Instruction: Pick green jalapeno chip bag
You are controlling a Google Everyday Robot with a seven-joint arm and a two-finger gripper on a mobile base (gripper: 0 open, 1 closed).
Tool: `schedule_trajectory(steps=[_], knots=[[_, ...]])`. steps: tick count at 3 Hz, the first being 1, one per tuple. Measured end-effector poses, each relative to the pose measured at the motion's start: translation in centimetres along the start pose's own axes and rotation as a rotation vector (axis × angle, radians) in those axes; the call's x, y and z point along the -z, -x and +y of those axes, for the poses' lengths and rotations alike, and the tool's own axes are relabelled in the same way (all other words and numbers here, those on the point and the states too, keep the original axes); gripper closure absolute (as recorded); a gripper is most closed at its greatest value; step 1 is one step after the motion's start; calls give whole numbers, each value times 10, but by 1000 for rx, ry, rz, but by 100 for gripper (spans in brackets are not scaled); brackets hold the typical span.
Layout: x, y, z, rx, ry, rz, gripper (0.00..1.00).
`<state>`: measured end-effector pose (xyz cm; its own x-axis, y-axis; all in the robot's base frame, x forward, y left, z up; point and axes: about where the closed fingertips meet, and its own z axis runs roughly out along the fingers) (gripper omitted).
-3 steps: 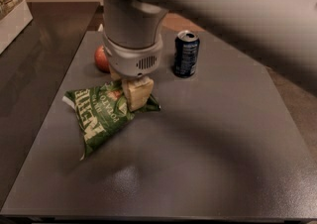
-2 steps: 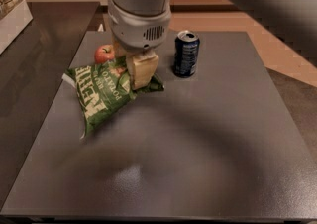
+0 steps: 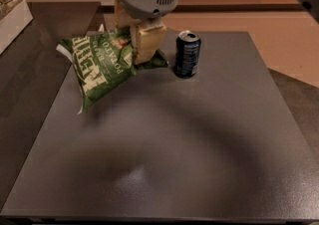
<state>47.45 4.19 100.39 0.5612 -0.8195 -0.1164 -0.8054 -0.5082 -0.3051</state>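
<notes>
The green jalapeno chip bag is a crinkly green foil bag with white lettering. It hangs in the air above the left part of the dark table, tilted with its lower corner pointing down. My gripper is at the top centre under the grey wrist housing. Its cream fingers are shut on the bag's right upper edge and hold it clear of the table. The apple seen earlier is hidden behind the bag and gripper.
A dark blue soda can stands upright just right of the gripper. A light box sits at the far left edge on a darker surface. The floor beyond the table's right side is tan.
The gripper has risen with the chip bag in it. The bag has left the table and now hangs in the air. The can has not moved.
</notes>
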Motion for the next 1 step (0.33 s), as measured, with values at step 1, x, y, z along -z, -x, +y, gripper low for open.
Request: schedule_trajectory(steps=[1], knots=[[3,2,-3,2,-20,-2,100]])
